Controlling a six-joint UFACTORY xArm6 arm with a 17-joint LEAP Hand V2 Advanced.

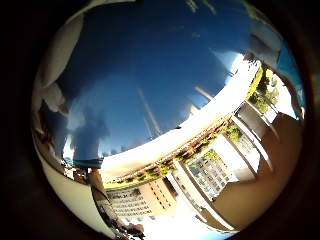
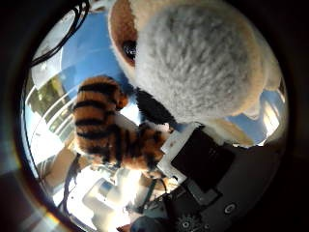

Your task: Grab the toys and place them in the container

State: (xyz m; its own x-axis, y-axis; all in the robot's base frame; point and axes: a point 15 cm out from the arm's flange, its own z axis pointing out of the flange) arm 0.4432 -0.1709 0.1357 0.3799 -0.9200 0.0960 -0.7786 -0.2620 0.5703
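Observation:
A plush toy with a grey muzzle point(image 2: 203, 58), tan fur and a dark eye fills much of the thumb side view, very close to the palm. A white and black finger of my right hand point(image 2: 193, 154) curls against its underside, so the hand looks shut on it. Beside it is an orange plush tiger with black stripes point(image 2: 101, 125), a little farther from the palm. A glossy blue surface point(image 1: 150, 75) spreads under the palm in the little finger side view; I cannot tell whether it is the container.
A pale rounded shape point(image 1: 57, 50) sits at the edge of the blue surface. Beyond it are a white railing point(image 1: 250, 135), tan walls point(image 1: 265, 185) and buildings point(image 1: 130, 200) in bright sun.

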